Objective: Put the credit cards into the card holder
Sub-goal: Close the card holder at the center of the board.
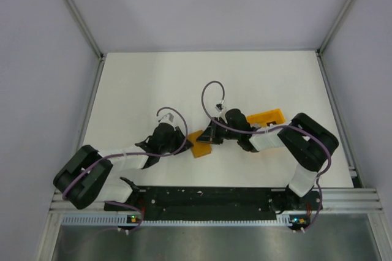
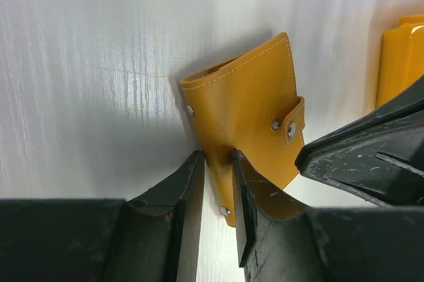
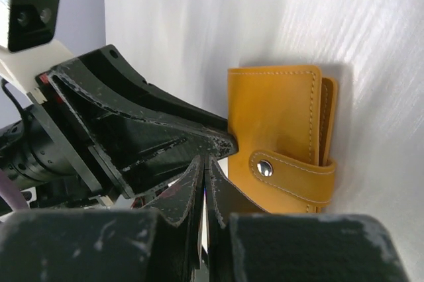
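Progress is unclear: no cards show, holder [image 2: 245, 110] is unsnapped, left fingers [image 2: 189, 209] pinch its edge, right fingers [image 3: 187, 192] clenched empty beside it.

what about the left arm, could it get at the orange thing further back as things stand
Probably not yet. The left tool looks clamped on the near wallet at its edge, and the right arm lies across the straight path to the far orange thing.
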